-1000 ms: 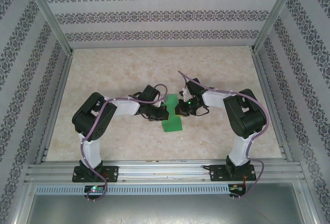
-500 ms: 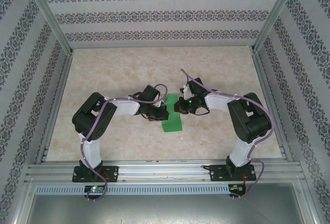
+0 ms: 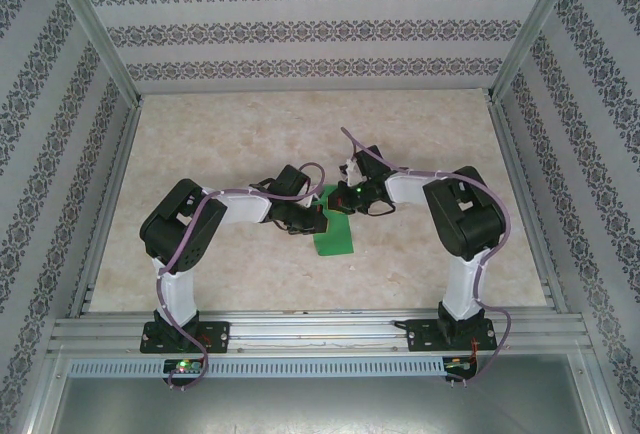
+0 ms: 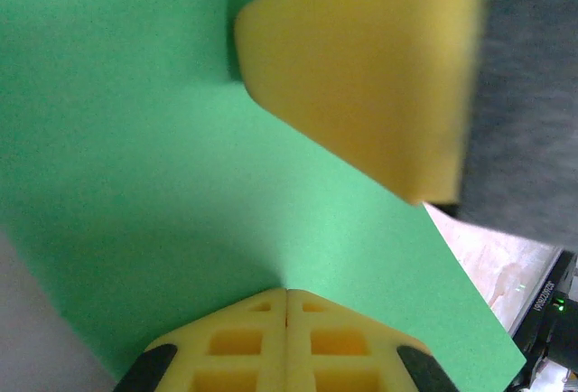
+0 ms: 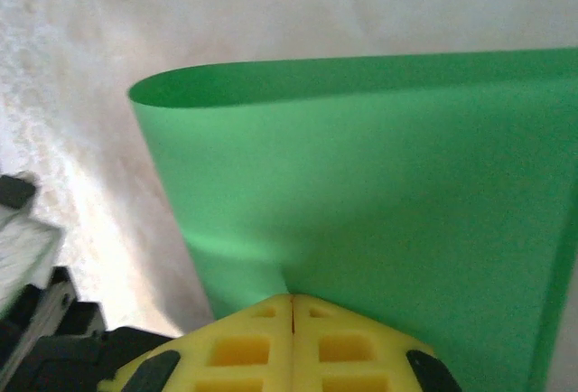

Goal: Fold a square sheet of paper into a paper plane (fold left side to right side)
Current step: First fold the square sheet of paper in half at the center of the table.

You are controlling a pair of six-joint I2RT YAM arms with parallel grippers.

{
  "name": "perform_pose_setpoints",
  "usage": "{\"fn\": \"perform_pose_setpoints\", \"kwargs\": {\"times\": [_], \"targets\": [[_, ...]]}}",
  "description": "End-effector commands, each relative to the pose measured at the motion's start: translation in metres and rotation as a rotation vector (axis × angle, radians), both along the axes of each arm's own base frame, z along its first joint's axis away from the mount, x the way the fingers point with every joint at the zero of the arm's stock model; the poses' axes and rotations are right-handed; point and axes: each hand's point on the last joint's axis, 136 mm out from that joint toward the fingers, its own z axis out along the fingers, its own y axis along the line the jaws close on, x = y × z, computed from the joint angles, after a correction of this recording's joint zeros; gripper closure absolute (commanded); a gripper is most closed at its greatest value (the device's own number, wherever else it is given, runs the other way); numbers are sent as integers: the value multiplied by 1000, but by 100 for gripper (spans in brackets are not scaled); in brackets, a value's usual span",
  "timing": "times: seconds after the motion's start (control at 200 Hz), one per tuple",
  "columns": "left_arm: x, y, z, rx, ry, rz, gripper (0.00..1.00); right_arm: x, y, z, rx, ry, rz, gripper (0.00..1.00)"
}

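I'm mid-fold here. The square sheet of paper [image 3: 335, 238] lies on the desk [image 3: 240, 134] between my two hands. In the right wrist view it bows over in a soft rounded loop, with no crease pressed in yet.

To do this step well I'd hold the folded sheet down and press along the fold, low and slow, so the loop flattens evenly. I'd flatten it only once the edges line up, because any twist between the hands would skew the fold.

The left hand [image 4: 286, 294] is clenched: its yellow pads [image 4: 239, 349] meet, with the green sheet running into the seam. The right hand [image 5: 291, 299] is likewise closed tight but slides over the sheet, and the paper rises just ahead of it. The blurred yellow block [image 4: 361, 76] beyond the left hand is probably part of the right hand, though I can't be sure.
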Motion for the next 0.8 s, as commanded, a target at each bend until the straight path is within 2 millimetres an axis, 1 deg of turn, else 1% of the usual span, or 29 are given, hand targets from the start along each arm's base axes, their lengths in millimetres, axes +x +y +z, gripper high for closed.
{"fn": "perform_pose_setpoints", "kwargs": {"times": [0.0, 0.175, 0.32, 0.595, 0.794], "targets": [[-28, 19, -35, 114, 109, -7, 100, -2, -7, -16, -86, 29, -14, 100], [-41, 24, -33, 95, 132, 1, 100, -7, -29, -38, -183, 80, -60, 100], [-59, 30, -33, 90, 160, 6, 100, -8, -40, -47, -217, 100, -76, 100], [-96, 47, -39, 118, 212, 4, 100, -9, -45, -53, -245, 114, -72, 100], [-116, 51, -36, 130, 223, -13, 100, -11, -46, -55, -252, 124, -67, 100]]}}
